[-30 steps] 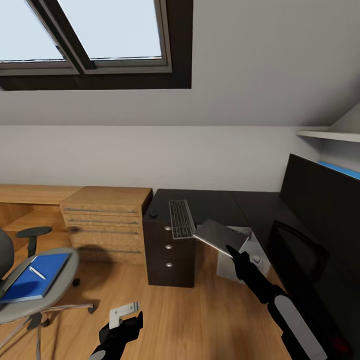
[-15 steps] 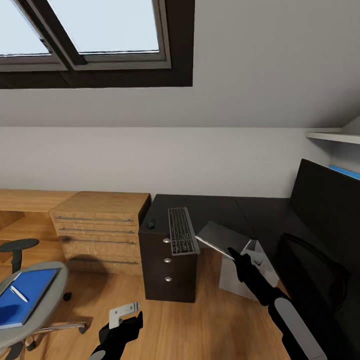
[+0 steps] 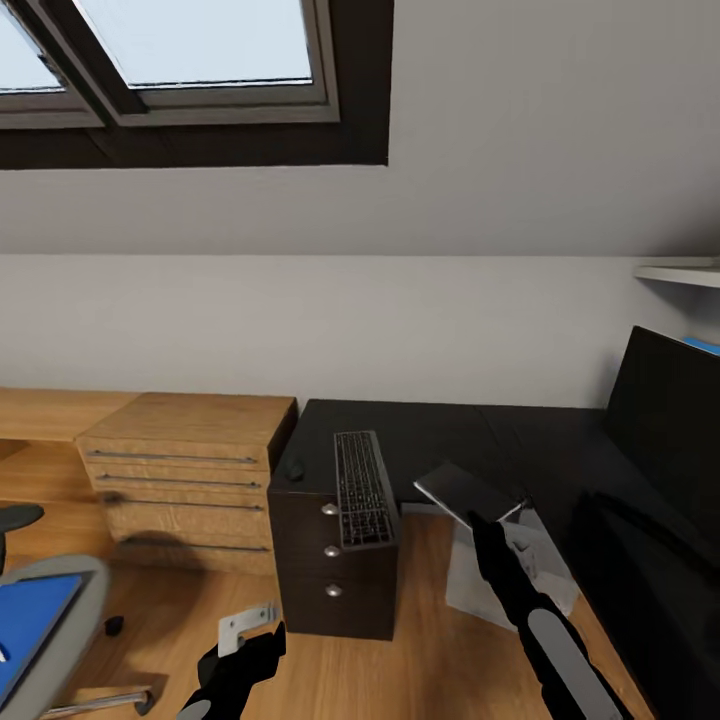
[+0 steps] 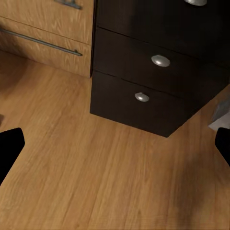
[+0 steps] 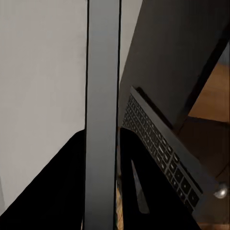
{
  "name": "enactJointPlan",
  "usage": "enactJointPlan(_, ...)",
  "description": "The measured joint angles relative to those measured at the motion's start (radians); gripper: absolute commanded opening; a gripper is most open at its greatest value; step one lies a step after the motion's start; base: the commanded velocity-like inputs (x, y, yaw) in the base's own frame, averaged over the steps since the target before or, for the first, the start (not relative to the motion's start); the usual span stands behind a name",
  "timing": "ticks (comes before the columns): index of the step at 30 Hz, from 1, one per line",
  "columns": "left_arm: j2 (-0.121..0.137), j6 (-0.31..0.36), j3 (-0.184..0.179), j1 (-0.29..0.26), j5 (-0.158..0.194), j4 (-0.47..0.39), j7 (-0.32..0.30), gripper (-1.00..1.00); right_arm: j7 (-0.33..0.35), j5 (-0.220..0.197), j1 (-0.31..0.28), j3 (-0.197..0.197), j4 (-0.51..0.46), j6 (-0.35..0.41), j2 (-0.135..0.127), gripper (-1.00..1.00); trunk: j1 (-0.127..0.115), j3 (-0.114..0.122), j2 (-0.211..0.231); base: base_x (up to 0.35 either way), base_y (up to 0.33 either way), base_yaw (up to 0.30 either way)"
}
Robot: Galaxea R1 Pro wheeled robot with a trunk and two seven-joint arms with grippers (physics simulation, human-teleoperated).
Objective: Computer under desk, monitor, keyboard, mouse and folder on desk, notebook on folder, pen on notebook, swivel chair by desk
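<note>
Swivel chair (image 3: 50, 630): at the lower left corner of the head view, well apart from the desk; part of the grey seat shows.
Folder (image 3: 25, 625): bright blue, lying flat on the chair seat, cut off by the picture's edge.
Drawer chest (image 3: 185, 465): light wood, standing just beside the desk's drawer unit, on its left.
Left gripper (image 3: 245, 640): low over the wooden floor (image 4: 96, 182) in front of the desk's drawers; its fingers stand apart with nothing between them, as the left wrist view shows.
Desk (image 3: 450, 430): black top against the white wall; its black drawers (image 4: 153, 72) with round silver knobs face the robot.
Mouse (image 3: 294, 468): small and black, on the desk's left front corner, just left of the keyboard.
Keyboard (image 3: 362, 487): on the desk above the drawers, lying lengthwise from back to front.
Notebook (image 3: 468, 493): thin, dark grey, held tilted in the air at the desk's front edge, right of the keyboard.
Right gripper (image 3: 487, 525): clamped on the notebook's near edge; the right wrist view shows a finger on each side of it (image 5: 102, 120).
Computer (image 3: 520, 570): light grey case on the floor under the desk, below the notebook.
Monitor (image 3: 665, 440): black screen on the right part of the desk.
</note>
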Motion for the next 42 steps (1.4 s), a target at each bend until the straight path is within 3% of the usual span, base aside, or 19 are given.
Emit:
enactJointPlan(5, 0.000, 0.000, 0.000, 0.000, -0.001, -0.005, 0.000, 1.00, 0.001, 0.002, -0.001, -0.001, 0.021, -0.002, 0.026, -1.00, 0.000, 0.000, 0.000, 0.328, 0.085, 0.000)
enactJointPlan(17, 0.000, 0.001, 0.001, 0.000, -0.001, -0.006, 0.000, 1.00, 0.003, -0.007, -0.001, -0.007, 0.023, -0.001, 0.030, -1.00, 0.000, 0.000, 0.000, 0.296, 0.075, 0.000)
enactJointPlan(32, -0.013, 0.000, 0.013, 0.000, 0.000, -0.025, 0.003, 1.00, 0.004, -0.001, 0.001, -0.024, 0.024, -0.005, 0.030, -1.00, 0.001, 0.000, 0.000, 0.024, 0.003, 0.000)
enactJointPlan(42, -0.011, 0.001, 0.012, 0.000, 0.000, -0.041, 0.003, 1.00, 0.003, -0.003, 0.001, -0.047, 0.026, -0.003, 0.020, -1.00, 0.039, -0.031, -0.070, 0.000, 0.000, 0.000)
